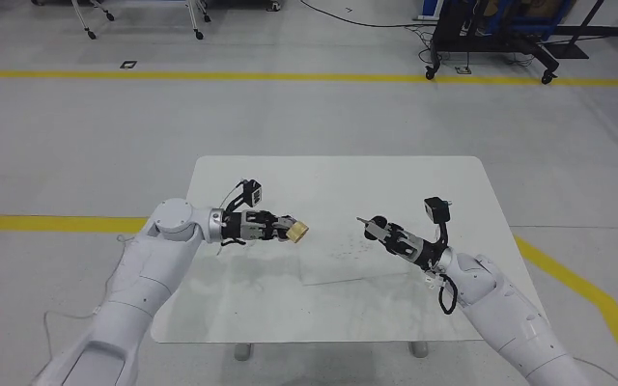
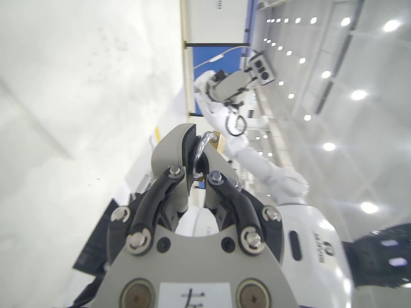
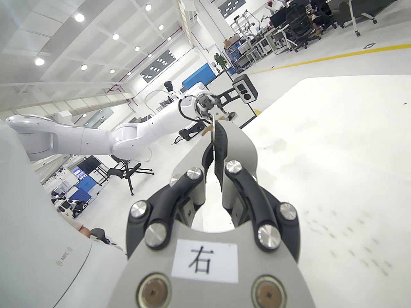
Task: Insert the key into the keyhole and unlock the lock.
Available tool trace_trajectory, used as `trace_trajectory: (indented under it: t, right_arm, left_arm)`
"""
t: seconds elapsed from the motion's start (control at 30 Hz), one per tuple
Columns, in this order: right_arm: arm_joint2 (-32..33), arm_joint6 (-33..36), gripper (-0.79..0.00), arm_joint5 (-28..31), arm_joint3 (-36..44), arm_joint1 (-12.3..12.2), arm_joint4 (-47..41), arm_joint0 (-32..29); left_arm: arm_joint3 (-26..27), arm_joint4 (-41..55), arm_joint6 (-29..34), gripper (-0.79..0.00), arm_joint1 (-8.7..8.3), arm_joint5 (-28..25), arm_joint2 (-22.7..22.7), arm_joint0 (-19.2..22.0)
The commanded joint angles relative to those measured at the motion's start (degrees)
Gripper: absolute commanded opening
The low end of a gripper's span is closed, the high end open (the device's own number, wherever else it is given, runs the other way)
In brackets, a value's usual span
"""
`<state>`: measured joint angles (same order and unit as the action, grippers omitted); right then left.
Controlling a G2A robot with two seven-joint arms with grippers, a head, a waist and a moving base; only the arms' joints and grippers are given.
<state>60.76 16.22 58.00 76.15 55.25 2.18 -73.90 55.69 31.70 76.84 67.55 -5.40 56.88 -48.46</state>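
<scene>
Left gripper (image 1: 283,229): closed narrowly on the lock, its pads (image 2: 189,149) pinching the silver shackle (image 2: 205,138).
Lock (image 1: 298,230): a brass padlock held above the table, left of its middle, with the body sticking out past the fingertips toward the other arm.
Right gripper (image 1: 379,229): pinched tight on the key.
Key (image 1: 363,222): a thin metal blade poking out of the fingertips and aimed at the lock, with a clear gap between them; it is not in the keyhole.
Table (image 1: 386,183): white, with faint scuff marks.
</scene>
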Motion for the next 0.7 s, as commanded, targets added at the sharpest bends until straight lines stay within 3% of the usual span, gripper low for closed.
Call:
trace_trajectory:
  t: [0.0,0.17,0.23,0.43,0.67]
  right_arm:
    - [0.00,0.00,-0.785,0.00,0.00,0.00,0.00,0.00]
    - [0.00,0.00,-0.785,0.00,0.00,0.00,0.00,0.00]
    - [-0.60,-0.17,-0.785,-0.83,1.10,0.21,-1.15,-0.38]
    - [-3.98,0.56,-0.785,-15.70,2.64,1.62,-0.37,1.81]
    - [-5.47,0.72,-0.785,-23.82,4.56,2.64,-0.11,2.29]
  left_arm:
    - [0.52,-0.83,-0.27,-0.785,-0.05,-0.13,0.09,-0.17]
    - [0.66,-0.52,-1.02,-0.785,-0.02,0.25,0.11,-0.60]
    - [1.02,3.66,-0.13,-0.785,0.17,3.75,0.36,-1.62]
    - [-3.85,8.50,-0.76,-0.785,1.86,12.84,-2.55,0.90]
    - [-11.92,11.54,2.40,-0.785,4.43,12.04,-6.09,5.35]
